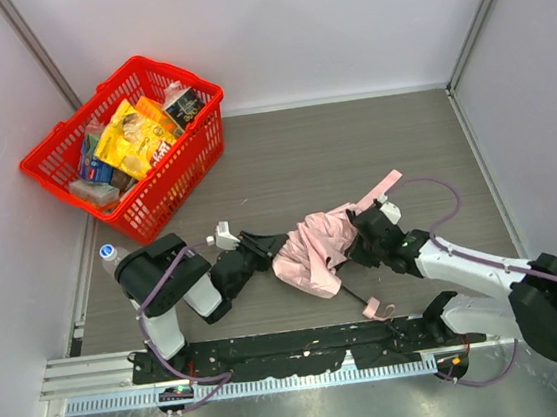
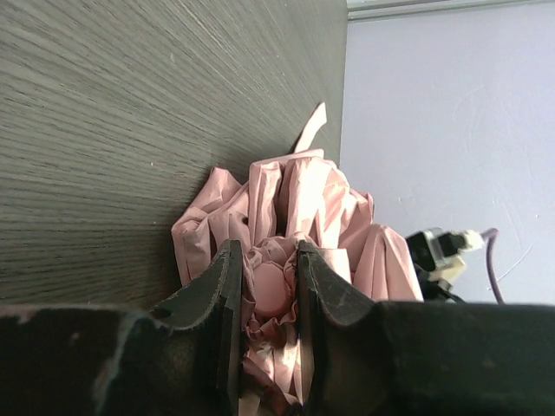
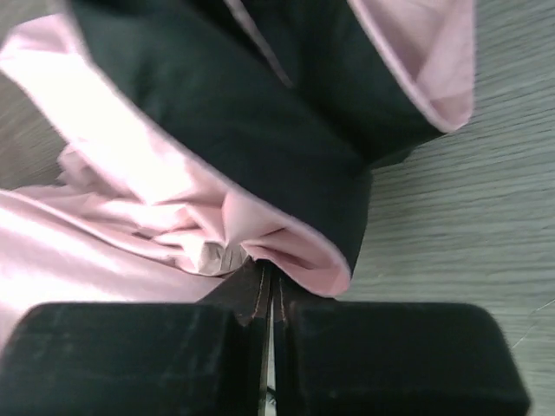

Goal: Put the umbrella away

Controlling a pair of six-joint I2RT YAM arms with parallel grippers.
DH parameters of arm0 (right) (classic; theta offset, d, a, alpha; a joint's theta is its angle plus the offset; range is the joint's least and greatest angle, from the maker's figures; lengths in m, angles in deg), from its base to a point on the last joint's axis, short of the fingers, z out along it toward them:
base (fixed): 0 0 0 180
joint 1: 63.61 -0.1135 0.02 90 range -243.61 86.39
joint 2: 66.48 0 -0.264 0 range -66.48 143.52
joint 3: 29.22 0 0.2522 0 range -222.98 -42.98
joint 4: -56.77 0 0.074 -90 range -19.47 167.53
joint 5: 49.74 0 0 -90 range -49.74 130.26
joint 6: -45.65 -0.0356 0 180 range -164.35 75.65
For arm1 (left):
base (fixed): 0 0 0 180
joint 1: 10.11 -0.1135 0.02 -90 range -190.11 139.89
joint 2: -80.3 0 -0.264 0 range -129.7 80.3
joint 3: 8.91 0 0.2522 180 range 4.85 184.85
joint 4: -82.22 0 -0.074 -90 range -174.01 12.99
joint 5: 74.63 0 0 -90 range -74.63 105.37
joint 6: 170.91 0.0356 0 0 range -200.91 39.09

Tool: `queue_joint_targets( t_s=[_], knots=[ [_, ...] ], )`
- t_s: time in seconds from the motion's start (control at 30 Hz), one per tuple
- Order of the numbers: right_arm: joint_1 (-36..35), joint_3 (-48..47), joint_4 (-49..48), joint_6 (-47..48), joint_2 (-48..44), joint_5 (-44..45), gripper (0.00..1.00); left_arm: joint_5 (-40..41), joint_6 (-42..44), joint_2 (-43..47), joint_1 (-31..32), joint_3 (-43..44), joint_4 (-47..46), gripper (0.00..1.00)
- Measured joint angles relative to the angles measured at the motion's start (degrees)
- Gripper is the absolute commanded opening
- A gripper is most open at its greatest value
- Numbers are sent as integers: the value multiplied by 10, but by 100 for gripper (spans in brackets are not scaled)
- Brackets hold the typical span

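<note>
In the middle of the table (image 1: pixel 352 150), between our two arms, lies the umbrella (image 1: pixel 309 255), a crumpled pink bundle. It lies sideways across the table. Its top end points to our left. Its thin black shaft (image 1: pixel 354 291) sticks out on the other side, slanting toward us and to the right, with the little pink handle (image 1: pixel 373 308) at its end. Our left gripper (image 2: pixel 267 253) has its fingers a bit apart and pinches a round pink lump at the top end of the umbrella. Our right gripper (image 3: pixel 269 279) has its fingers pressed tight together right at a fold of the pink cloth, and we think it nips that fold. So each arm holds one side of the bundle. The handle lies free on the table and is nearer to our right arm. We think the next move turns on this: the shaft is out long, and pushing it in means going along that slanted line, from the handle toward the left gripper. The red basket (image 1: pixel 171 195) sits well apart at the back left.
</note>
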Motion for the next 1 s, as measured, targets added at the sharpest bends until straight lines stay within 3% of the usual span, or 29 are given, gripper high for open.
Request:
queue_joint_targets(
  t_s=[0.1,0.2,0.43,0.63,0.8,0.9,1.0],
  knots=[
    [31,0,0,35,34,-30,32,-3,-2,2,0,-1,1,0],
    [32,-39,62,75,27,-25,48,-4,-2,9,1,-5,4,0],
    [30,-187,213,133,-18,1,67,-4,-2,14,1,-5,7,0],
    [68,-275,249,194,12,4,65,-5,-2,14,1,-5,7,0],
    [85,-286,215,223,93,0,33,-6,-2,15,1,-5,7,0],
    [82,-218,160,207,110,-17,28,-7,-2,17,2,-5,9,0],
    [75,-106,108,191,100,-44,34,-10,-1,21,2,-5,10,0]
  ],
)
